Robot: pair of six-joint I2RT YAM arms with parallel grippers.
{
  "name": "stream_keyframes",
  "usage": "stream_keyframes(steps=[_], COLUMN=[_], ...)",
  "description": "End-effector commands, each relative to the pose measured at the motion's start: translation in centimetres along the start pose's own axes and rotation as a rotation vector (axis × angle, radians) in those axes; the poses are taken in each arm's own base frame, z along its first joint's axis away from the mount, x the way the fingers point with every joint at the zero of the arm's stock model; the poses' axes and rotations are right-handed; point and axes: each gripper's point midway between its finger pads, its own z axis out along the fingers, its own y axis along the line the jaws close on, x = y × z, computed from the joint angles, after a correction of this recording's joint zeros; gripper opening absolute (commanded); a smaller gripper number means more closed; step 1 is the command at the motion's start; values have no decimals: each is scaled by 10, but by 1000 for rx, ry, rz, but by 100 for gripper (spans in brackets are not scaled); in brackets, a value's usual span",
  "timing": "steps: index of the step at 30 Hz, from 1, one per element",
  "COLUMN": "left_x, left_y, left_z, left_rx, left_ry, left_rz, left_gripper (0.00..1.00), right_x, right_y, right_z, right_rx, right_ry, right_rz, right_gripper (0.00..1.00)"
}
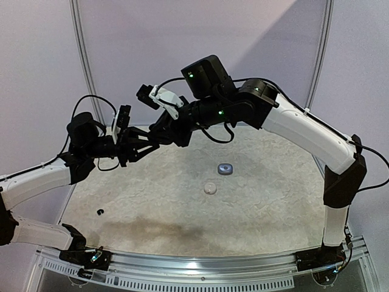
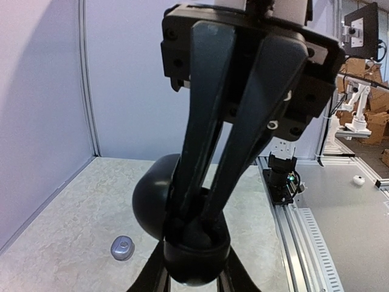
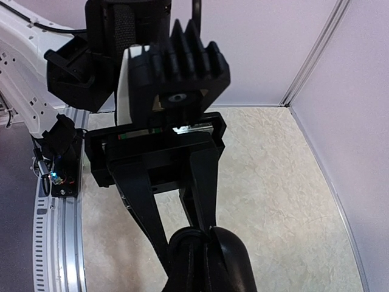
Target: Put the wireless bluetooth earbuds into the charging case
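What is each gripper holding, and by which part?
The left gripper grips the black charging case by its lower half, lid open. The right gripper is shut, tips at the case; whether they pinch anything cannot be told.

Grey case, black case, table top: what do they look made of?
Grey case: likely plastic, satin silver-grey finish, soft highlight. Black case in left fingers: smooth black plastic by look, semi-gloss sheen. Table top: mottled beige stone pattern, matte; laminate or mat, can't tell.

A pale marbled worktop (image 1: 267, 213) sits inside lavender walls (image 1: 36, 61) joined by thin metal posts (image 1: 82, 55). A slotted metal rail (image 1: 200, 267) edges its near side. Cardboard boxes (image 2: 377, 125) stand beyond.
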Motion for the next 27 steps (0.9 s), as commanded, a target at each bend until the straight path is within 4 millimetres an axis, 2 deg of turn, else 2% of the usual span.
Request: stream_keyframes(steps=[1, 5, 12, 19, 24, 27], left_x=[-17, -16, -14, -15, -12, -13], left_y=[-7, -8, -9, -9, -9, -9], left_z=[1, 1, 1, 1, 2, 2], left_rx=[17, 17, 24, 29, 38, 38], left_ry=[-30, -31, -28, -31, -18, -21], left_rz=[55, 47, 31, 23, 20, 23], left_gripper=[0, 0, 0, 0, 0, 0], right_x=[4, -2, -31, -28, -40, -38], right_y=[6, 6, 1, 1, -1, 1], right_z=[-1, -8, -39, -51, -60, -60], right_rx=[-26, -27, -7, 4, 18, 7], right_ry=[20, 1, -138, -151, -199, -191], right_rz=[1, -12, -8, 4, 1, -2], right_gripper=[1, 0, 0, 0, 0, 0])
